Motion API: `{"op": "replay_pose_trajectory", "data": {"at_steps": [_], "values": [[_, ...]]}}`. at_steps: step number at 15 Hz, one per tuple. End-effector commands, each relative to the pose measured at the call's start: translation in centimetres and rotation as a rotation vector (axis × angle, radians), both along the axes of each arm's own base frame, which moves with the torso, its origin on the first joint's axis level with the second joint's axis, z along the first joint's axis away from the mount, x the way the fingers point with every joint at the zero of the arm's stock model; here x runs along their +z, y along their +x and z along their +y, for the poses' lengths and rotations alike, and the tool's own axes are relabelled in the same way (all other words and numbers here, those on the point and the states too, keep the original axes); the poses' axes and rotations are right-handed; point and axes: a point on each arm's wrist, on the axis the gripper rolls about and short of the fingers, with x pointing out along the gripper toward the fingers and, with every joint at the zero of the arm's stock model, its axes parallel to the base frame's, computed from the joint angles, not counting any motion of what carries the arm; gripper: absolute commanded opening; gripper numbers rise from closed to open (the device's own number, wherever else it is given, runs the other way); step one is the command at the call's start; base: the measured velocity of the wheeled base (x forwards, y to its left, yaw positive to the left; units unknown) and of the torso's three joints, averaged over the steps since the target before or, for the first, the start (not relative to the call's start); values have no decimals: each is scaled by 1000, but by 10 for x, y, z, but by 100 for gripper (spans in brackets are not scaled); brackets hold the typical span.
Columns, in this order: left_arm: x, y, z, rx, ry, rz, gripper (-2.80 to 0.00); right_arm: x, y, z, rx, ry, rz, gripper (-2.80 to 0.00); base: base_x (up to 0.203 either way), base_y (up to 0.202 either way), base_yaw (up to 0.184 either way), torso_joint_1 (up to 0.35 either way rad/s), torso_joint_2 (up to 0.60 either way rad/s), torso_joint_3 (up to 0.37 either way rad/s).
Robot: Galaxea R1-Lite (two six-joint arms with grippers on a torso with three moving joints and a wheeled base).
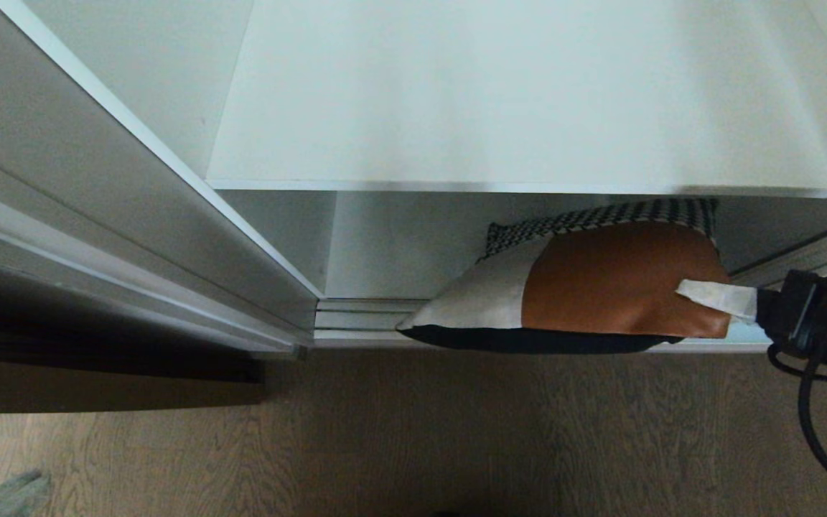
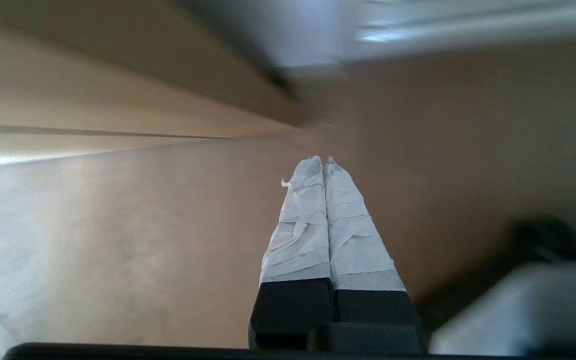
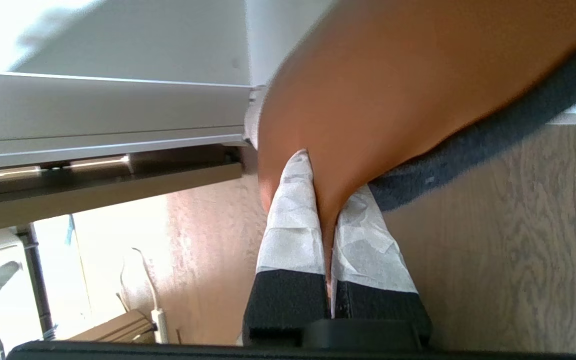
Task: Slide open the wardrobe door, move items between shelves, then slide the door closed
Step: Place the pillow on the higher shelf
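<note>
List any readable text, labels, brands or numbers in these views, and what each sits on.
None readable in any view.
Cushion: woven houndstooth strip, cream and rust-brown panels, no label or tag showing.
Upper shelf, sliding wardrobe door: plain, no markings.
Right gripper, left gripper: white tape wrapping on the fingers, unprinted.

We see soft, even daylight on the white shelf (image 1: 514,108) in the head view, with a pale blue cast and no hard glare. A dark shadow pools under the sliding door (image 1: 97,215) at the left, and the cushion (image 1: 600,287) shades the floor (image 1: 385,431) edge below it. Our left wrist view is dim, brownish and smeared with motion blur, though its pincer (image 2: 323,162) stays sharp. In our right wrist view, bright light washes out one corner.
</note>
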Motion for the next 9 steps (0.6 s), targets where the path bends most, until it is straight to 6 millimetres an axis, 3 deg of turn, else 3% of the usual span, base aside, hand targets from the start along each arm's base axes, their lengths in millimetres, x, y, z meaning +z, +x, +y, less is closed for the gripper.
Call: {"op": "replay_pose_trajectory", "data": {"at_steps": [1, 6, 9], "values": [[3, 0, -2, -88, -19, 30, -280, 24, -21, 4, 34, 19, -68, -280, 0, 0, 0, 0, 0, 0], [5, 11, -8, -178, -87, 96, -280, 45, -32, 9, 71, 60, -86, -280, 0, 0, 0, 0, 0, 0], [6, 18, -12, -258, -152, 149, -280, 46, -34, 11, 82, 60, -84, -280, 0, 0, 0, 0, 0, 0]]}}
